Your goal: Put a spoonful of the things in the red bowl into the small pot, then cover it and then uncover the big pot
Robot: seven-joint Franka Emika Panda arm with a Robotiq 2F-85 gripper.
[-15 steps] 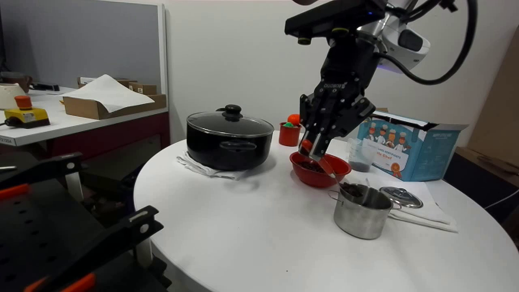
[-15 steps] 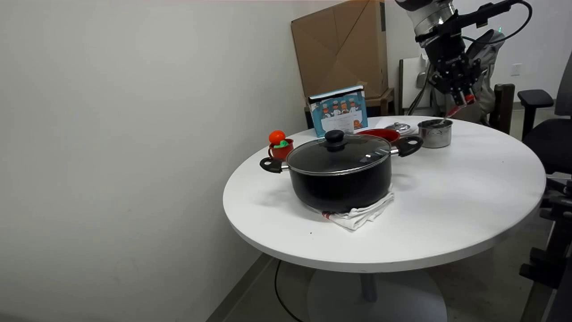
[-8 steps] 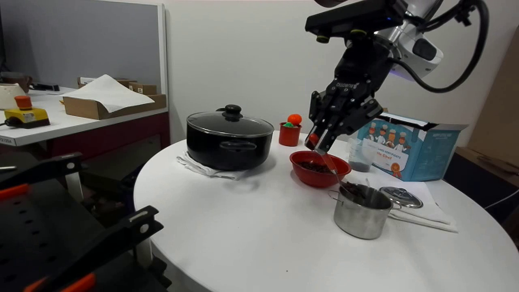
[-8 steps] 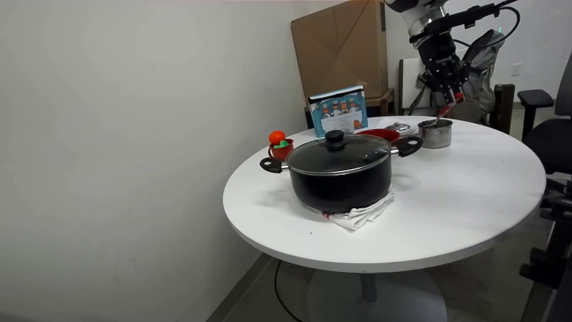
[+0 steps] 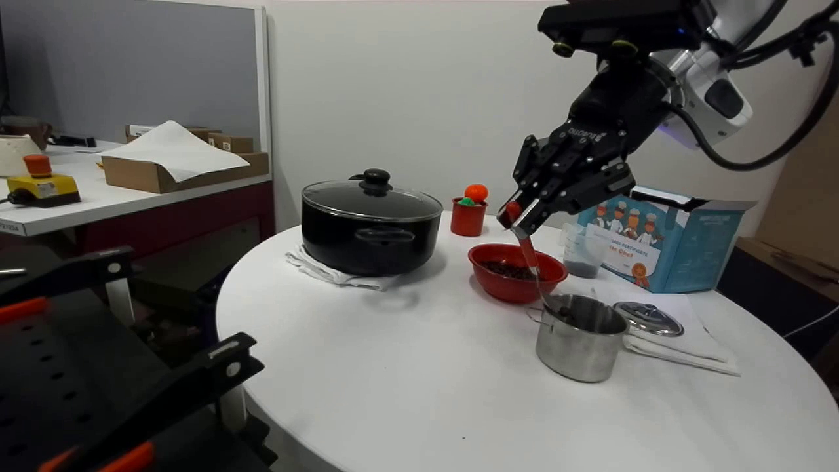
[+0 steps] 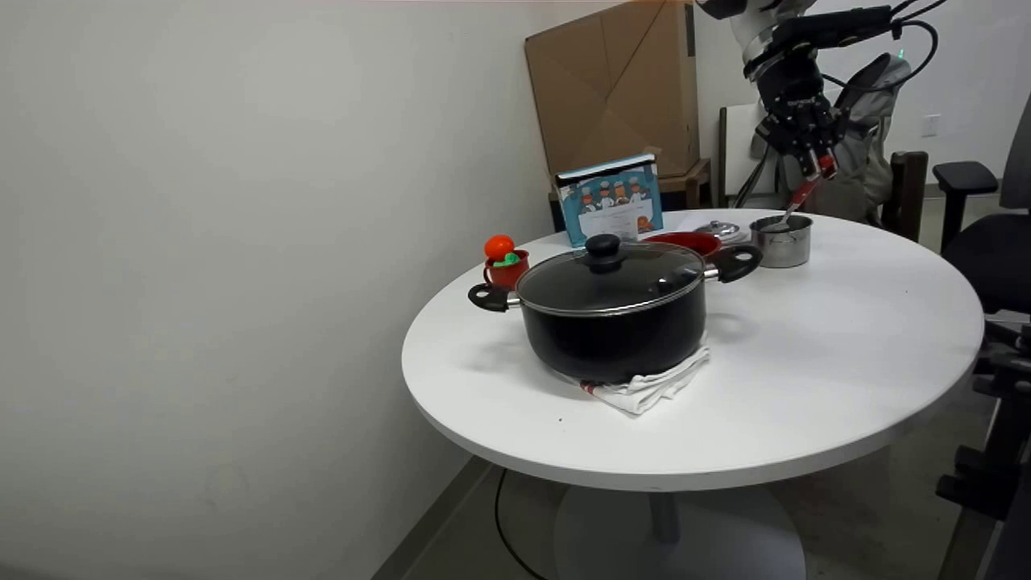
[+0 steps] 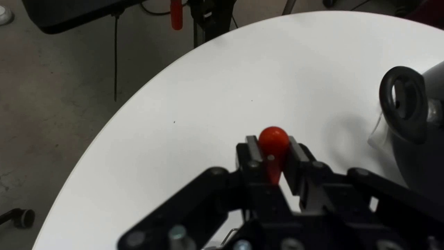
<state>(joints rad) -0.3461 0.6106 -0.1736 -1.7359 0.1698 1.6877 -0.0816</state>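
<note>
An orange ball (image 5: 476,192) sits atop a red mug (image 5: 467,221); a translucent cup (image 5: 582,248) stands near a chef-printed blue box (image 5: 662,246).

One rounded, glossy white arm section (image 5: 711,121) with black oval inset; one thick black cable (image 5: 741,166). One black bar-shaped housing (image 5: 623,27), blue light. One jointed black gripper (image 5: 514,217), pale-screwed, ROBOTIQ lettering readable from here, silver-grey fingertips (image 7: 298,149).

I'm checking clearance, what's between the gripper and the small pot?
The red-handled spoon, held by the gripper, slants into the small pot in both exterior views; in an exterior view the red bowl shows behind the spoon.
</note>
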